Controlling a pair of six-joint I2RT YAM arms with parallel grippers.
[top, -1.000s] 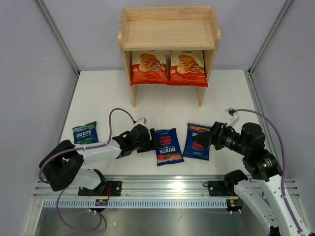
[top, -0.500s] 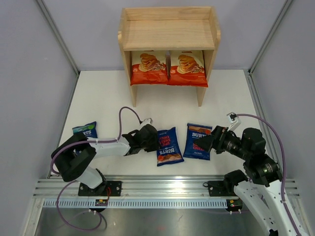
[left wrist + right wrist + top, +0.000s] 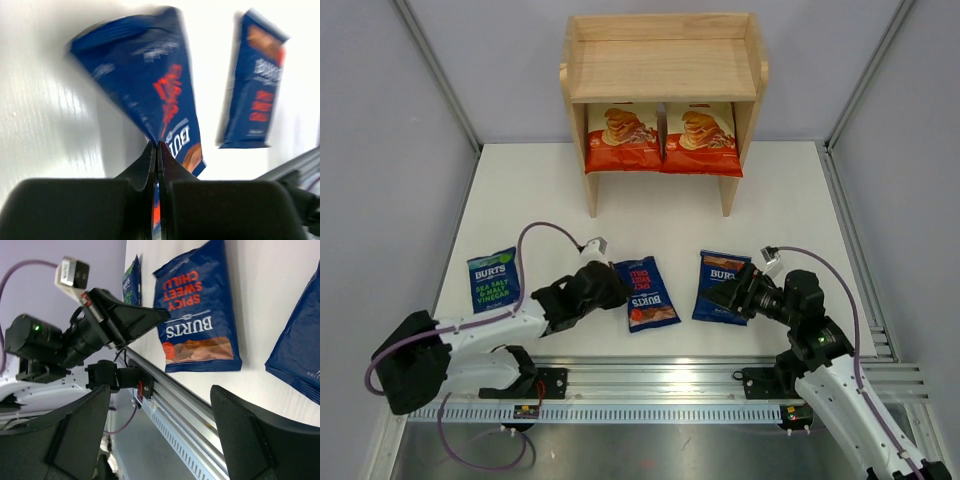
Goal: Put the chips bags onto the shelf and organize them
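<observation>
The left gripper [image 3: 157,145] had its black jaws pressed together on a thin edge of the dark blue foil chips bag [image 3: 150,90]. Only a sliver of the seam sat in the pinch, and the rest of the bag fanned away from the tips. That hold looked slight. Slick foil caught by so little could slide out on a lift, or the bag could swing and twist about the pinch and arrive at the wrong angle. The wrist view was blurred, so I could not tell whether the bag had left the white table [image 3: 660,220].

Just beside it lay the second dark blue foil chips bag [image 3: 723,288], with the right gripper [image 3: 159,405] held well above it, fingers spread wide and nothing between them. The two arms worked close together, so a sweep by either could knock the other's bag or wrist.

Well to the left lay the blue-green foil chips bag [image 3: 492,281], flat and untouched.

At the far side stood the light wooden two-tier shelf [image 3: 663,70]. Its lower tier was filled by the two cream-and-orange cassava bags [image 3: 623,137], standing side by side. The top tier was bare. A dangling bag could catch on its raised rim and be pulled free.
</observation>
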